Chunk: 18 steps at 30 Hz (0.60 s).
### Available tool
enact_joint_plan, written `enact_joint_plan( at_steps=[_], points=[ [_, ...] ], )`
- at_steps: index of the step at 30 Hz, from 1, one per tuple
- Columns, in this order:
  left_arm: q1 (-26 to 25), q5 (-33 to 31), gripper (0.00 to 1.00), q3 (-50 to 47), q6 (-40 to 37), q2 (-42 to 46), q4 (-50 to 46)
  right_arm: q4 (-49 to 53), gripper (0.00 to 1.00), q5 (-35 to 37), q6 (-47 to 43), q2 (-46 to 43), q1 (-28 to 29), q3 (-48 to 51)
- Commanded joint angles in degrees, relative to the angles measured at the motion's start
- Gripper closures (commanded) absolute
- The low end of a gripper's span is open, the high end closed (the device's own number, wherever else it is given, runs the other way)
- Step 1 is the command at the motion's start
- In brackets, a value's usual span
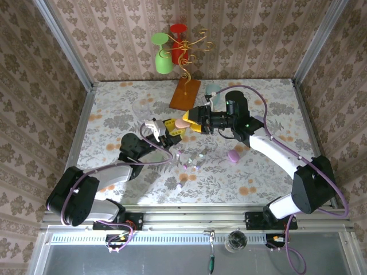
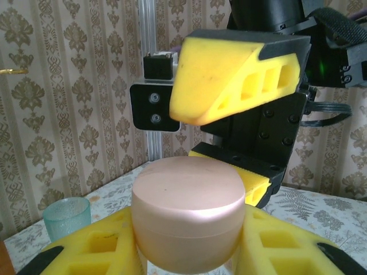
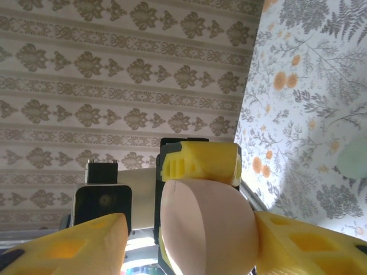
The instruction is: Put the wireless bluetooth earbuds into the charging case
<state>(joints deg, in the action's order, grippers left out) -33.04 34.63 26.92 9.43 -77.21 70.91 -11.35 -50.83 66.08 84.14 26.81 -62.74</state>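
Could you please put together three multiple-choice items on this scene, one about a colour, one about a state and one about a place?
1. What colour is the charging case that the left gripper holds?
A. green
B. pink
C. blue

2. How do the jaws of the right gripper stand?
A. shut on an earbud
B. shut on a glass
C. open

3. Where is the purple case?
A. on the table
B. in the left gripper
C. in the right gripper

Answers:
1 B: the charging case looks pale pink in both wrist views.
2 C: in the left wrist view one jaw hangs well above the charging case.
3 A: in the top view it lies on the flowered tabletop, apart from both grippers.
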Motion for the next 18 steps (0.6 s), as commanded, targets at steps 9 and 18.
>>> enact_joint_plan(
  at_steps=[9, 18],
  points=[
    [-0.7, 1.1, 0.71, 2.0, -0.3, -1.4, 1.8, -8.7, 0.81, -2.1, 4.1, 0.2, -0.5, 2.4],
    [-0.3, -0.5, 0.53, -0.2, -1.3, 0.2, 0.0, -5.9, 0.85, 1.5, -0.3, -1.0, -2.5, 4.0]
  ],
)
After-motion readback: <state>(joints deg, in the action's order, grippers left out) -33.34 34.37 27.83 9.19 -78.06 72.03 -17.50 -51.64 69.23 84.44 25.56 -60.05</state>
